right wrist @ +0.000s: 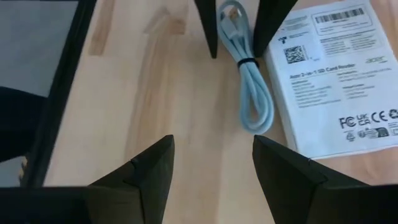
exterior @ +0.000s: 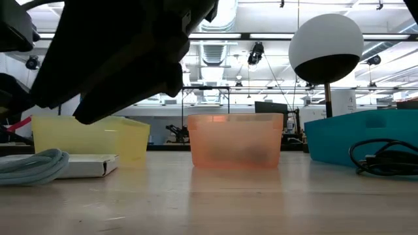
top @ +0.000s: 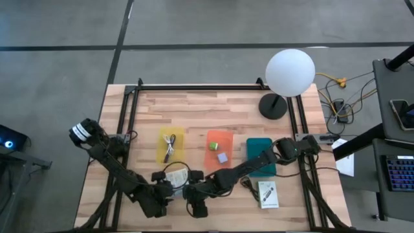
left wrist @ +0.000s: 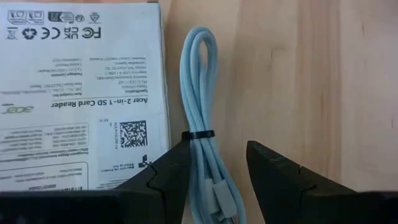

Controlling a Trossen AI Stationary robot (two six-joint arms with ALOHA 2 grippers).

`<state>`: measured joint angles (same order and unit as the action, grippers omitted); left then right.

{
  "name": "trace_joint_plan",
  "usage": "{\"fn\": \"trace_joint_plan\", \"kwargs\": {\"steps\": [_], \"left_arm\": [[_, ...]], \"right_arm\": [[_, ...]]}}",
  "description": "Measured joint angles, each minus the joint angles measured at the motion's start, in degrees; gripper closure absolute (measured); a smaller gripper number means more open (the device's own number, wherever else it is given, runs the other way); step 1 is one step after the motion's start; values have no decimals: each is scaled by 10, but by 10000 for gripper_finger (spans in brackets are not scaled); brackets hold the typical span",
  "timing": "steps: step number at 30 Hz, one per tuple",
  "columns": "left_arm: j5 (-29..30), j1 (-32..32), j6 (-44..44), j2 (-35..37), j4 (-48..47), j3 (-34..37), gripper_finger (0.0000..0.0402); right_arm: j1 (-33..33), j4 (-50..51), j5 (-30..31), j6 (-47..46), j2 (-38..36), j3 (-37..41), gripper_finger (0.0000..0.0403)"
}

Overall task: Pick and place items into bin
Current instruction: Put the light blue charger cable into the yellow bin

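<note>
A pale-blue cord (left wrist: 200, 106), coiled and bound by a black tie, lies flat on the wood beside a white printed card-reader box (left wrist: 81, 93). My left gripper (left wrist: 214, 149) is open, slanting down over the cord, one finger on each side of the coil near the tie; I see no touch. In the right wrist view the same cord (right wrist: 252, 93) and box (right wrist: 329, 74) lie ahead. My right gripper (right wrist: 211, 149) is open over bare wood just short of the cord. Both grippers meet near the table's front middle (top: 181, 193).
Three bins stand in a row: yellow (top: 171, 145) holding a cord, orange (top: 218, 150) holding a green and a purple cube, teal (top: 261, 156). A white packet (top: 267, 193) and a black cord (top: 249, 184) lie front right. A globe lamp (top: 290, 72) stands far right.
</note>
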<state>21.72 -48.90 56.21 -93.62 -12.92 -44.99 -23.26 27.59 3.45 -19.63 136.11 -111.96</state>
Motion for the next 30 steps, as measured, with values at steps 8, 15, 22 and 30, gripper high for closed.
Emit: {"fn": "trace_joint_plan", "kwargs": {"steps": [8, 15, 22, 30], "left_arm": [[-30, 14, 0, -4, -1, 0, 257], [-35, 17, -1, -4, -16, 1, 318], [-39, 18, -27, -4, -16, 1, 381], [-37, 18, -44, 2, -36, -21, 389]], "right_arm": [[-1, -1, 8, -3, 0, 0, 199], [-1, -2, 8, 0, 0, 0, 199], [-1, -3, 10, -4, 0, 0, 199], [0, -6, 11, -36, -2, 0, 200]]}}
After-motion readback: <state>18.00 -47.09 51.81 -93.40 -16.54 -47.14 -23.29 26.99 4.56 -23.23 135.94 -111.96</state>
